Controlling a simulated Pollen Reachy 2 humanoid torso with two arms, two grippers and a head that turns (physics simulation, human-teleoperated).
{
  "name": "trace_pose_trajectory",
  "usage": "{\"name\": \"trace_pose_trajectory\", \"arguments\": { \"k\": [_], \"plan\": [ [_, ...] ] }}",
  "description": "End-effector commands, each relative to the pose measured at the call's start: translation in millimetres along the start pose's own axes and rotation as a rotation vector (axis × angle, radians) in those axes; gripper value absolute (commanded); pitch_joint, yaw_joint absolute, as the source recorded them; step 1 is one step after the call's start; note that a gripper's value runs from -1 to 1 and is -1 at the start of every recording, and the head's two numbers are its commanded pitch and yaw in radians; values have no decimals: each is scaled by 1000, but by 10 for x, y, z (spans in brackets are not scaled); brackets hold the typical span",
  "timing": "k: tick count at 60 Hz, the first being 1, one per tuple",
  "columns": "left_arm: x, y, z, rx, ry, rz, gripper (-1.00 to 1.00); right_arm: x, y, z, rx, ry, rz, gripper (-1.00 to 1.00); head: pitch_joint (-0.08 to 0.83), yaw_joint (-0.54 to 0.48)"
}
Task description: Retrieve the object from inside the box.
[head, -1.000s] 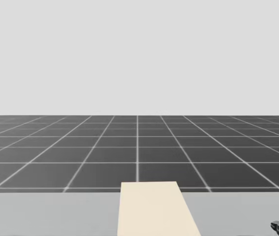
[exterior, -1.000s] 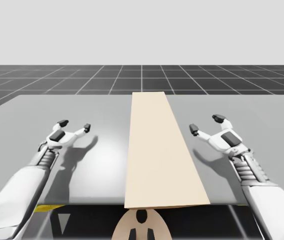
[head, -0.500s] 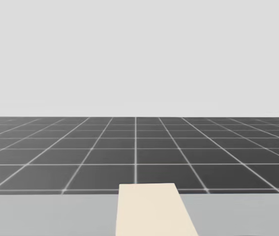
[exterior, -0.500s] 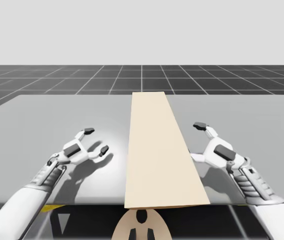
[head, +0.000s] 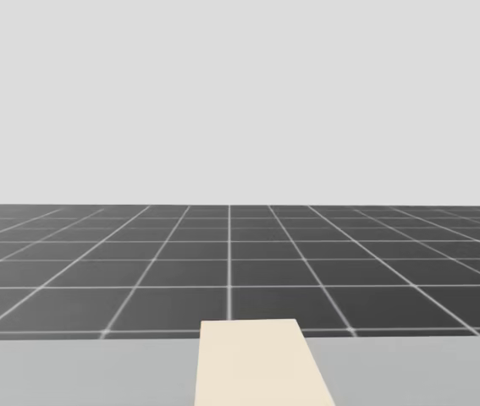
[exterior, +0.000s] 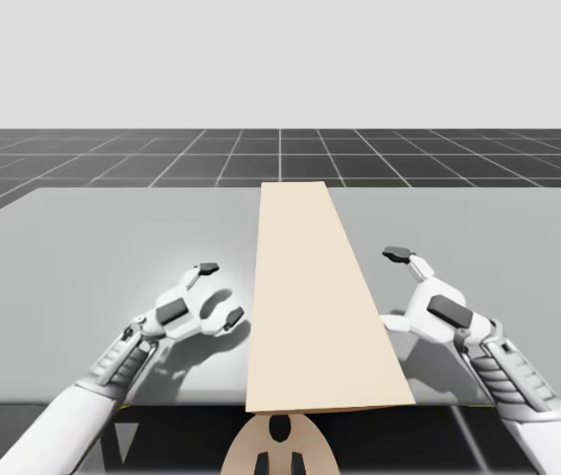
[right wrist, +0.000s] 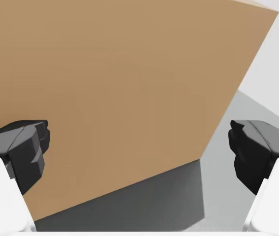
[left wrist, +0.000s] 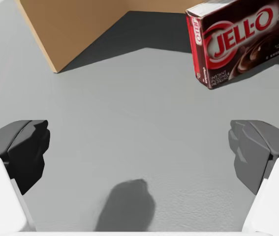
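A grey surface (exterior: 112, 228) sits over a dark gridded floor. A long tan box (exterior: 305, 297) runs down the middle of the surface from the near edge toward the far edge.

Your left fingers (exterior: 206, 268) are spread wide with nothing between them, just beside the tan box's left side, close to the near edge. In the left wrist view that side is open. A small dark-red carton (left wrist: 235, 42) lies inside on the shaded floor, ahead of the fingers and off toward one of them. Its long axis runs roughly across your line of reach. It looks tilted slightly, though I can't be sure whether it lies flat.

Your right fingers (exterior: 396, 253) are also wide and empty, and they face the plain closed wall on the other side. The left arm is probably the one to use. The cardboard corner ahead of your left fingers is the one thing to steer around.
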Motion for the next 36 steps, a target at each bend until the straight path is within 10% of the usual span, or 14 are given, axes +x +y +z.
{"name": "trace_pose_trajectory", "arguments": {
  "k": [1,36],
  "plan": [
    [35,-131,-191,-71,-33,10,-1000,0,18,11,9,-2,8,-1000,-30,-25],
    [141,-294,-1011,-303,-105,67,-1000,3,39,29,26,-4,27,-1000,-20,-28]
  ]
}}
